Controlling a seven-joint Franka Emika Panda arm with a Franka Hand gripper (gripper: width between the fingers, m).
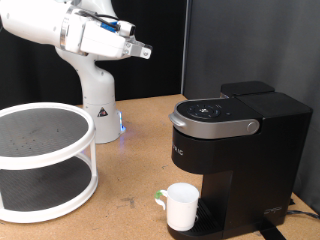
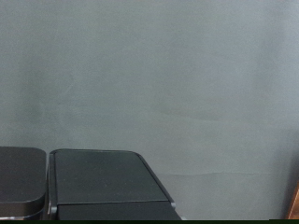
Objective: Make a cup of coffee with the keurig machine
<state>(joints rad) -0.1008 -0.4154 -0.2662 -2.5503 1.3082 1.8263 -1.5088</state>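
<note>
The black keurig machine (image 1: pixel 228 150) stands at the exterior view's right with its grey lid handle (image 1: pixel 212 124) down. The white cup (image 1: pixel 181 206) with a greenish handle stands upright at the machine's foot, under the brew head. My gripper (image 1: pixel 143 51) is high in the air at the exterior view's top, well above and to the left of the machine, with nothing seen in it. In the wrist view no fingers show; only the machine's black top (image 2: pixel 98 182) appears against a grey wall.
A white two-tier round rack (image 1: pixel 45 160) stands at the exterior view's left on the wooden table (image 1: pixel 140 150). The robot's base (image 1: pixel 100 105) is behind it, with a blue light at its foot. A grey panel stands behind the machine.
</note>
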